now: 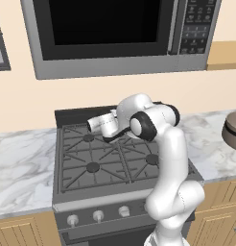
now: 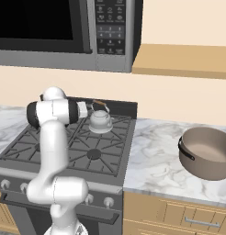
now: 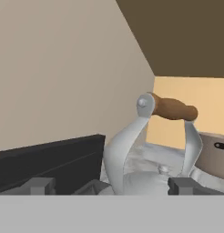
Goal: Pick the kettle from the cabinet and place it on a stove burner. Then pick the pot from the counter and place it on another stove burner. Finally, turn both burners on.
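The small silvery kettle [image 2: 100, 121] stands upright on the stove's [image 2: 55, 149] rear right burner, its arched handle topped by a brown bar [image 3: 174, 108]. In the hand view its body [image 3: 142, 181] fills the space just ahead of my gripper [image 3: 111, 186]. The gripper is open, with one fingertip on each side of the kettle and apart from it. In the left base view my arm hides the kettle. The wide taupe pot [image 2: 207, 153] sits on the white marbled counter [image 2: 154, 160] right of the stove and also shows at the right edge [image 1: 233, 130]. The tan cabinet [image 2: 183, 59] hangs above the counter.
A grey microwave [image 1: 115, 33] hangs over the stove. Several knobs [image 1: 98, 215] line the stove's front panel. The other burners [image 1: 92, 167] are bare. The counter continues left of the stove [image 1: 21, 173].
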{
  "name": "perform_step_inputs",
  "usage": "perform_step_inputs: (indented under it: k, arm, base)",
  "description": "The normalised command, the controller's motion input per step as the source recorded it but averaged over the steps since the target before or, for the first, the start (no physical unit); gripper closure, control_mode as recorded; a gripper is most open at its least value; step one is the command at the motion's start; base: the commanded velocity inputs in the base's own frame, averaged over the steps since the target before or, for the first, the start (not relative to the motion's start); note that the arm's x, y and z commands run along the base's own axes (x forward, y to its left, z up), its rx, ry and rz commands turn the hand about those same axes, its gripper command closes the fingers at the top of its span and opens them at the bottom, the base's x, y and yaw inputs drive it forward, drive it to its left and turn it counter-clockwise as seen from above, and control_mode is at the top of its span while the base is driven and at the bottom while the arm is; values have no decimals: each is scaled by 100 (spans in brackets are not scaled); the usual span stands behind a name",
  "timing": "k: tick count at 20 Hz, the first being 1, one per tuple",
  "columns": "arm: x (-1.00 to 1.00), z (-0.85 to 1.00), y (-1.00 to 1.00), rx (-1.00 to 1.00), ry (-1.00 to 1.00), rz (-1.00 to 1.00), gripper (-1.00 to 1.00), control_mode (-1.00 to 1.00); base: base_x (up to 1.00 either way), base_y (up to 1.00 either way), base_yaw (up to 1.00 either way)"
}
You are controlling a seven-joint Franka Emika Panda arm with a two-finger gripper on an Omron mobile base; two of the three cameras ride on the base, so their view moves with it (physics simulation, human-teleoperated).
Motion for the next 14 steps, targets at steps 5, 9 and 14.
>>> perform_step_inputs:
  k: [5,9,14]
  arm:
    - [-33,-8,9,0,-4,0,-100,-100]
    - [-44,-1,14,0,-4,0,-100,-100]
    - [-53,0,14,0,-8,0,-100,-100]
  base:
    - [0,0,0]
    - [0,0,0]
    - [0,0,0]
